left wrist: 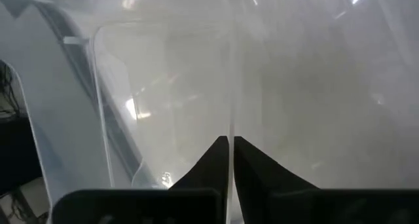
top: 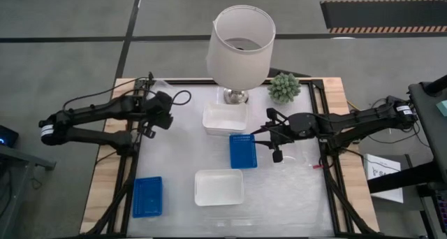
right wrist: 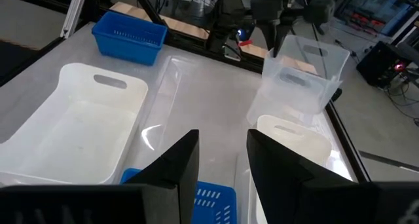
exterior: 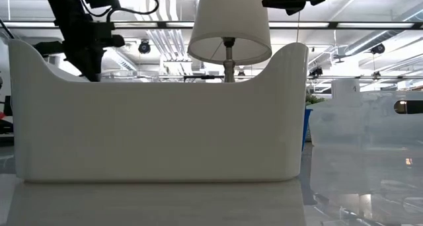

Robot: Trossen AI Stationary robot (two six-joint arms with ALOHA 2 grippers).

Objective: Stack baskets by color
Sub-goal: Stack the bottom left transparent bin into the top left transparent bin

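Two white baskets show, one by the lamp base and one nearer the front, which fills the low view. One blue basket lies mid-table and another at the front left. My left gripper at the far left is shut on a clear see-through container. My right gripper hovers open over the mid-table blue basket, nothing between its fingers. My left gripper pinches one thin clear wall of the container between its two fingers, coming from above and slanting down. In the left wrist view the fingers sit at the container's upper rim. The container hangs tilted below them. Whether its lower edge touches the table, I cannot tell.
A lamp with a white shade stands at the far middle, with a small green plant to its right. Another clear plastic piece stands close to the low camera on the right. Bare tabletop lies between the baskets.
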